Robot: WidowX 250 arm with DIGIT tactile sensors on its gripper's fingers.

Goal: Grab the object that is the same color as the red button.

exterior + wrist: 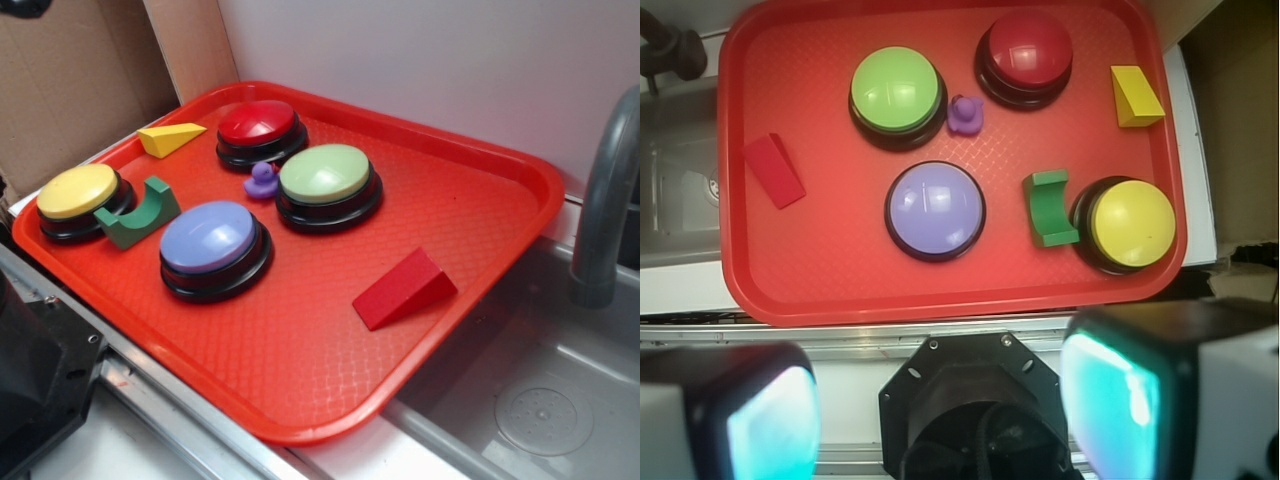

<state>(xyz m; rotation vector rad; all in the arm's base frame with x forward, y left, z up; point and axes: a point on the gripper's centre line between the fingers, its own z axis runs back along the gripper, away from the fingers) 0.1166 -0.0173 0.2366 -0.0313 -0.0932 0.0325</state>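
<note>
A small red wedge block (403, 288) lies on the red tray (470, 200) near its right front part; in the wrist view the red wedge (774, 170) is at the tray's left side. The red button (262, 128) sits at the tray's back, and shows in the wrist view (1028, 54) at the top. My gripper (945, 410) is open and empty, high above the scene, over the robot base and short of the tray's near edge. Its two fingers (1140, 400) frame the bottom of the wrist view. The gripper does not show in the exterior view.
On the tray stand a green button (326, 182), a blue button (212, 245), a yellow button (80, 198), a yellow wedge (170, 138), a green arch block (140, 213) and a small purple duck (262, 181). A grey sink (540, 380) and faucet (605, 200) lie right.
</note>
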